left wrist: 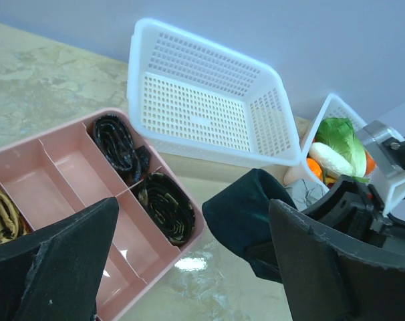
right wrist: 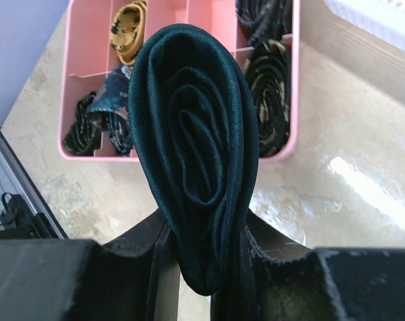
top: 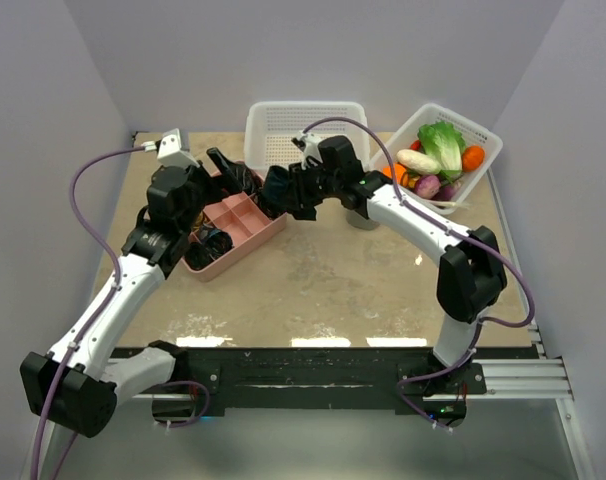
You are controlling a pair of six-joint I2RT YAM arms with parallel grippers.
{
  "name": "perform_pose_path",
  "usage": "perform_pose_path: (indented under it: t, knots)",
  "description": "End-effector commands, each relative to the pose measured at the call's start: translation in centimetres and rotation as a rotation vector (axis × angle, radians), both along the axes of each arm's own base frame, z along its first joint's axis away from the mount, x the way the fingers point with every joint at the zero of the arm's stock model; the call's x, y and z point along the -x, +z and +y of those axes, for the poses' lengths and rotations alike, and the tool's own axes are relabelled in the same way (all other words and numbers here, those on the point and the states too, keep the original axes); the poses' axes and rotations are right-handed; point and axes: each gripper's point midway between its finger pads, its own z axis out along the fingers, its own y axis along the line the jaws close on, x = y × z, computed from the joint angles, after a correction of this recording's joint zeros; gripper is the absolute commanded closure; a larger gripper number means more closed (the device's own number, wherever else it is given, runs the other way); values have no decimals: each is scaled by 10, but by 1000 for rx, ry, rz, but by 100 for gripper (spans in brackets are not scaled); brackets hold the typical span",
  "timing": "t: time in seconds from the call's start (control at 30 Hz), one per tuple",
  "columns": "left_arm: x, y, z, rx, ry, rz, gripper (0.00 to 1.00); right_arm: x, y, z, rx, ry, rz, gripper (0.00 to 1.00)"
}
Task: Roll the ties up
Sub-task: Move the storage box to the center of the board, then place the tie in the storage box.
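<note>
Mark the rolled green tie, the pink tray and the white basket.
rolled green tie point(right wrist: 196, 160), right wrist view, spiral centre.
pink tray point(left wrist: 89, 170), left wrist view, bare floor.
white basket point(left wrist: 189, 100), left wrist view, mesh floor.

No text, label, brand, number or sign can be read in any of the three views.
</note>
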Motion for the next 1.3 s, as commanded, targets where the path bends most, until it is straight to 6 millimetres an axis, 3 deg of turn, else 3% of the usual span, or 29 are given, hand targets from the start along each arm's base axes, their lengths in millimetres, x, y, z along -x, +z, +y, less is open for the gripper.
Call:
perform_pose_path:
  t: [0.0, 0.17, 0.37, 0.4, 0.47, 0.5, 0.53, 0.67, 1.0, 1.27]
  knots:
    - [2, 6, 15, -44, 41, -34, 0, -11, 27, 18, -37, 2, -69, 100]
    - [7, 6, 22, -42, 68, -14, 0, -21, 28, 26, -10, -2, -81, 100]
    - [9, -2, 22, -52, 66, 12, 0, -32, 26, 48, -1, 9, -89, 100]
    - [9, -4, 23, -57, 67, 16, 0, -35, 34, 54, -12, 10, -104, 100]
    - [10, -7, 24, -66, 72, 31, 0, -37, 24, 63, 1, 17, -91, 100]
    - [10, -8, 25, -67, 73, 34, 0, -41, 30, 67, -9, 15, -104, 100]
    - [11, -11, 26, -71, 78, 41, 0, -43, 19, 72, 3, 18, -90, 100]
    - [14, -14, 29, -75, 88, 51, 0, -48, 19, 89, -11, 27, -93, 100]
    - [26, 3, 40, -84, 119, 15, 0, -56, 5, 129, -47, 31, -100, 100]
    - [29, 1, 50, -124, 155, 27, 0, -59, -19, 128, -12, -25, -74, 100]
